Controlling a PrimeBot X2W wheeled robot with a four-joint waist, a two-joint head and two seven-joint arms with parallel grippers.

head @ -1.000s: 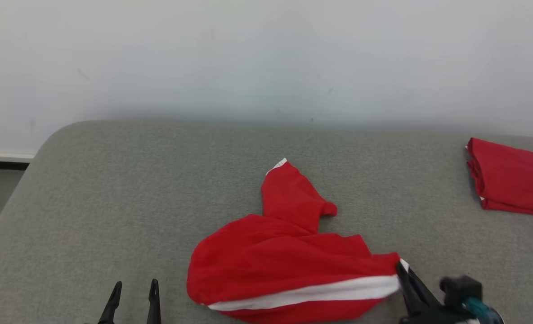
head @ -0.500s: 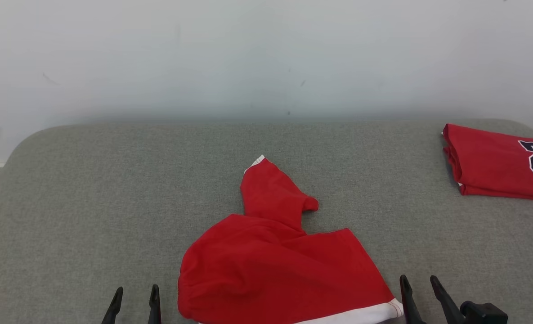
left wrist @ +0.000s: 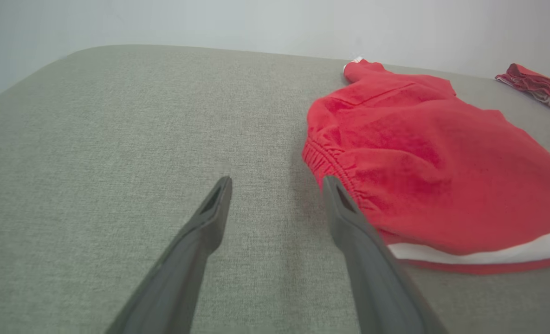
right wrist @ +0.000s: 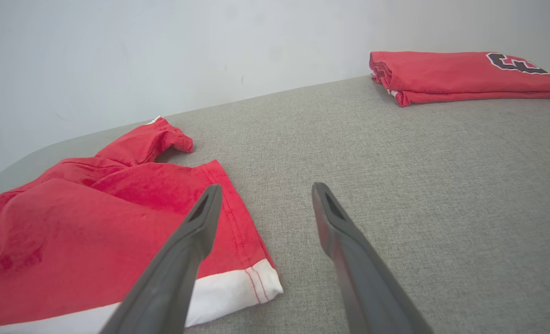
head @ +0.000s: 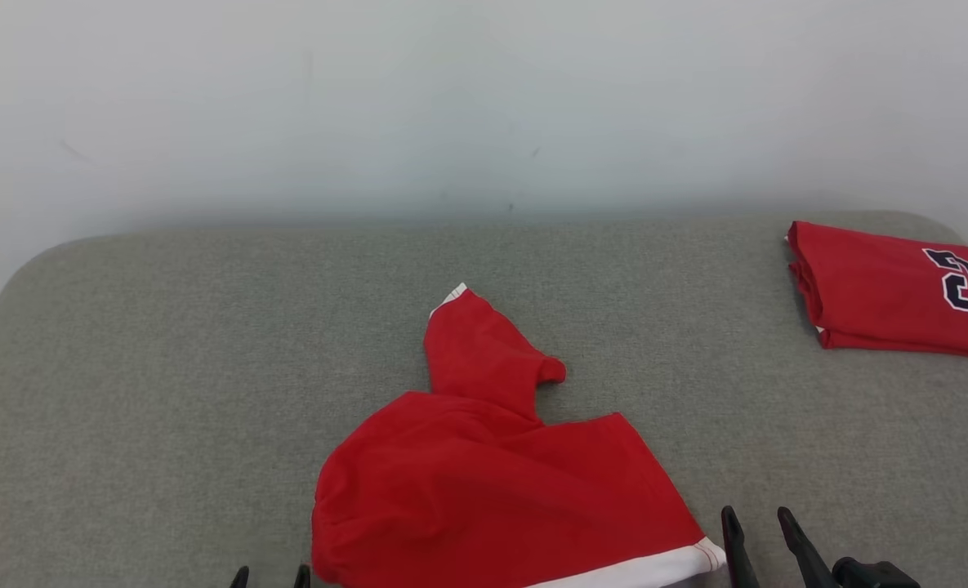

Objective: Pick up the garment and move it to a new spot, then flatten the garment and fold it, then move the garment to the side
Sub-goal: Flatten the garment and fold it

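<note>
The garment point(head: 492, 482) lies crumpled on the grey padded surface point(head: 165, 367), bright red with a white band along its near edge and one narrow part reaching toward the wall. My right gripper point(head: 755, 516) stands open just right of the white-banded corner, not touching it; in the right wrist view the right gripper point(right wrist: 266, 188) is empty, with the garment point(right wrist: 93, 222) to its left. My left gripper point(head: 269, 576) is open at the garment's near left. In the left wrist view the left gripper point(left wrist: 277, 183) has its right finger close beside the gathered red edge of the garment point(left wrist: 432, 162).
A second red piece, folded, with dark white-outlined lettering point(head: 884, 290), lies at the far right of the surface; it also shows as the folded piece point(right wrist: 460, 74) in the right wrist view. A pale wall point(head: 484, 106) rises behind the rounded far edge.
My right gripper has opened and let go of the garment's white-banded corner, which now lies flat. My left gripper has moved down, so its fingers sit lower in view.
</note>
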